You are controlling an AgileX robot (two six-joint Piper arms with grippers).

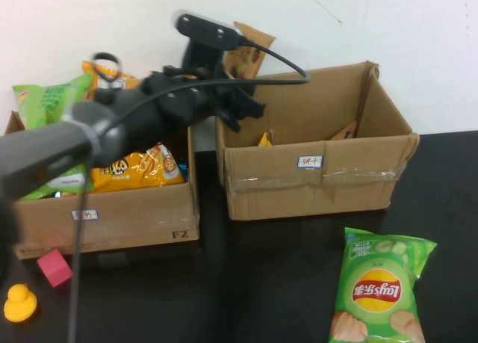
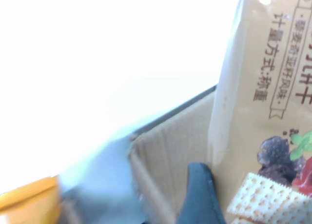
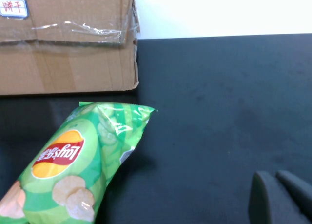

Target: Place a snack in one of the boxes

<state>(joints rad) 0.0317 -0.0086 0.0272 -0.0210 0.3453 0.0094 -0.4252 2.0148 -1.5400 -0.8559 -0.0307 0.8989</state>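
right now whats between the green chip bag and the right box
Only bare black table: the right wrist view shows a dark strip between the green chip bag and the right box. The right gripper hovers aside; the left gripper holds a brown snack bag.

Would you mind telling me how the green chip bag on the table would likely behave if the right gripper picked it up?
The green chip bag looks puffed with air, so probably light and crushable. Its glossy film may slip and crinkle. The right gripper sits beside it; the left gripper holds a brown snack packet over the boxes.

boxes: 2 | snack bags: at least 7 | duck: 1 | cube: 1
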